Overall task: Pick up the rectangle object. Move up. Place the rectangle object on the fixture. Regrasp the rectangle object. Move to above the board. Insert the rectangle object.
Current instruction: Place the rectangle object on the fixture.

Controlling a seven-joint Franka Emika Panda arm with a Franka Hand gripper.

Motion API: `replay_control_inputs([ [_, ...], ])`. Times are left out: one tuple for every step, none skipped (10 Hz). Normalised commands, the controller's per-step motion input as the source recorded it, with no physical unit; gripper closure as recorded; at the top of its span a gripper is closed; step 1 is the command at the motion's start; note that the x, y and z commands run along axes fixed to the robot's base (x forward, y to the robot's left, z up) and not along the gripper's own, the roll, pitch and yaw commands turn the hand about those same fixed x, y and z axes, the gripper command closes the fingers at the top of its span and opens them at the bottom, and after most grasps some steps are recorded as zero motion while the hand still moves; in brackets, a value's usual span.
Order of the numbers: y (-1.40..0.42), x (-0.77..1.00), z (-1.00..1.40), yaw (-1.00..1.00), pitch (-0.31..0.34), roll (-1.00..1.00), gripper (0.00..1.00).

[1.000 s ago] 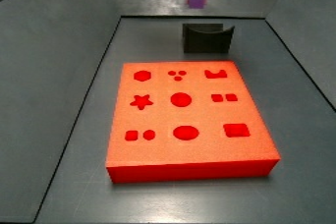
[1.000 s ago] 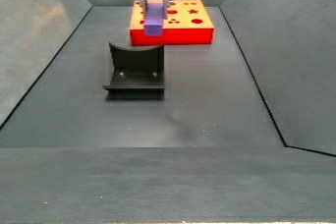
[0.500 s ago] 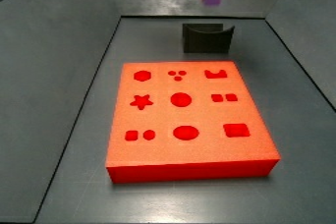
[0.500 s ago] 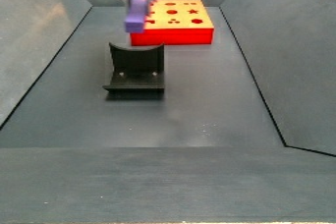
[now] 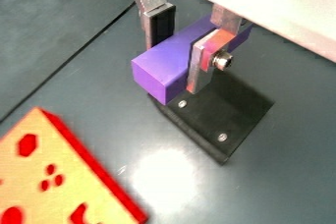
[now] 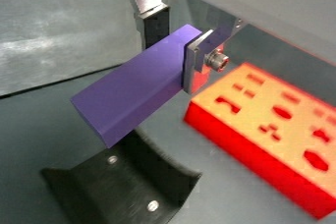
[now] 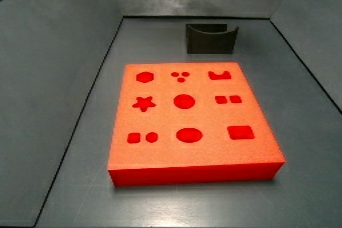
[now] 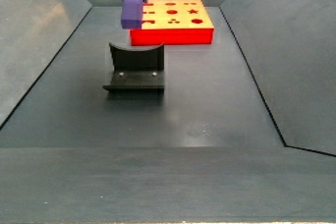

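gripper (image 5: 184,43) clamps the lavender rectangle object (image 5: 171,68) by one end, its silver fingers (image 5: 206,59) pinching the broad faces, high in the air above the dark fixture (image 5: 218,120). smooth, rigid and probably light, the block could slip; grip flat, near one end. orange-red board (image 8: 172,22) lies beyond the fixture.

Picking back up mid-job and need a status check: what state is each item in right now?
gripper: shut on the rectangle object, raised above the fixture.
rectangle object: held between the fingers, off the floor.
fixture: on the floor, nothing in it.
board: flat on the floor, cut-outs unfilled.
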Motion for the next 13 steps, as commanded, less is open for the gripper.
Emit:
replay_control_inputs([
  [0.06, 0.04, 0.02, -0.02, 0.024, -1.00, 1.00],
  [0.05, 0.06, 0.00, -0.03, 0.049, -0.90, 1.00],
  [0.05, 0.08, -0.01, -0.04, 0.069, -0.72, 1.00],
  [0.05, 0.09, -0.02, -0.05, 0.084, -0.49, 1.00],
  [0.04, 0.08, -0.02, -0.06, 0.086, -0.32, 1.00],
  [0.13, 0.13, -1.00, -0.11, 0.214, -1.00, 1.00],
  [0.14, 0.13, -1.00, -0.12, 0.199, -1.00, 1.00],
  [0.14, 0.15, -1.00, -0.17, 0.220, -1.00, 1.00],
  [0.14, 0.16, -1.00, -0.19, 0.206, -0.89, 1.00],
  [0.14, 0.17, -1.00, -0.22, 0.135, -0.62, 1.00],
  [0.14, 0.17, -1.00, -0.22, 0.105, -0.51, 1.00],
  [0.14, 0.18, -1.00, -0.22, 0.056, -0.30, 1.00],
  [0.13, 0.19, -1.00, -0.20, 0.019, -0.21, 1.00],
])
